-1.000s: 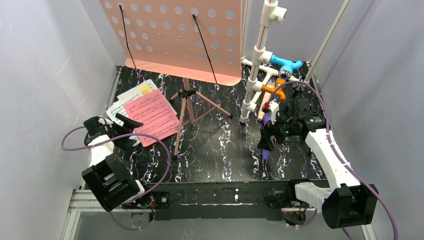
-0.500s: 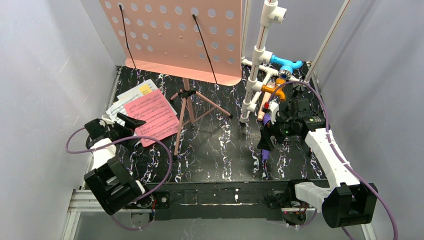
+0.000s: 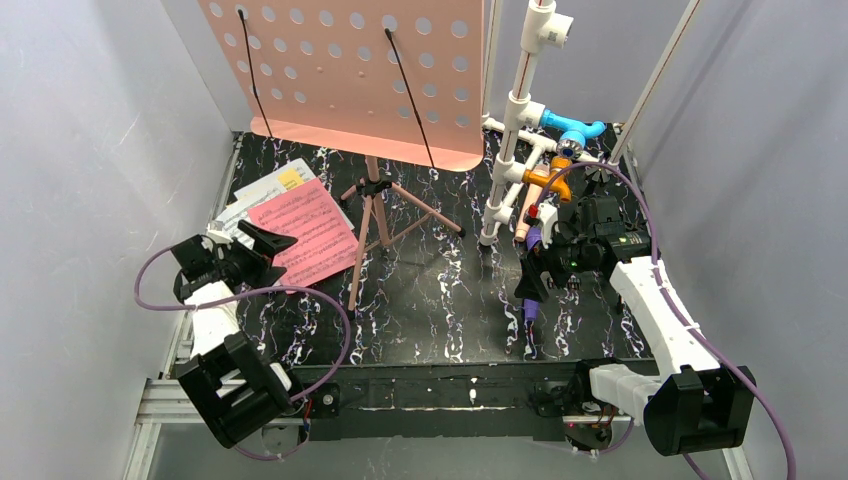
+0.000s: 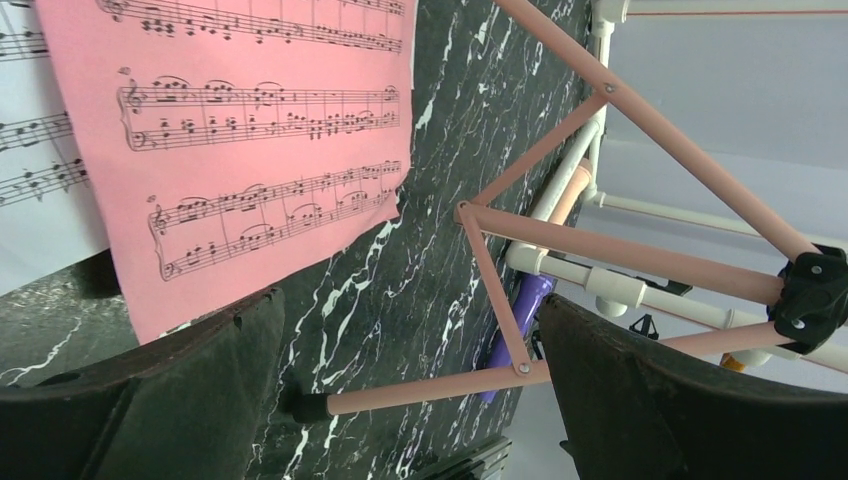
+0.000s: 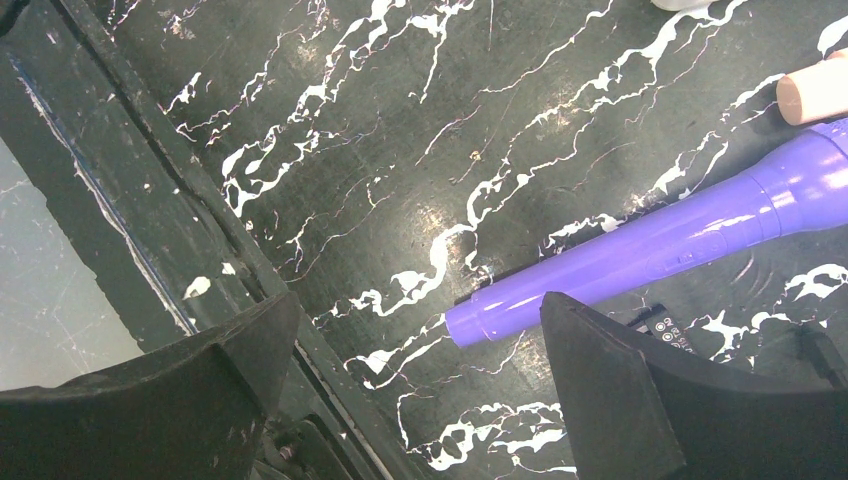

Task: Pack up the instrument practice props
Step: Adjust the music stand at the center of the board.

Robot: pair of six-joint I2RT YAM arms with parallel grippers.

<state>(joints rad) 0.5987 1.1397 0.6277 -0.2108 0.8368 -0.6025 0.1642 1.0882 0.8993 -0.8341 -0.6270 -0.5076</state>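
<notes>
While both jaws stand spread and empty, I count one pink stand (image 3: 350, 70), one pink page (image 3: 305, 230), one purple microphone (image 5: 640, 250), one beige microphone (image 5: 815, 95).
Left gripper (image 3: 260, 252) has edged toward the pink page; right gripper (image 5: 420, 305) unmoved; the purple microphone lies on the mat (image 3: 420, 300) beneath it, long axis near-to-far, handle toward the bases.

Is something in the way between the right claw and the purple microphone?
No, nothing visible. The right gripper hangs open over the purple microphone, which lies bare on the black table. The beige microphone sits beside its far end, not over it.
</notes>
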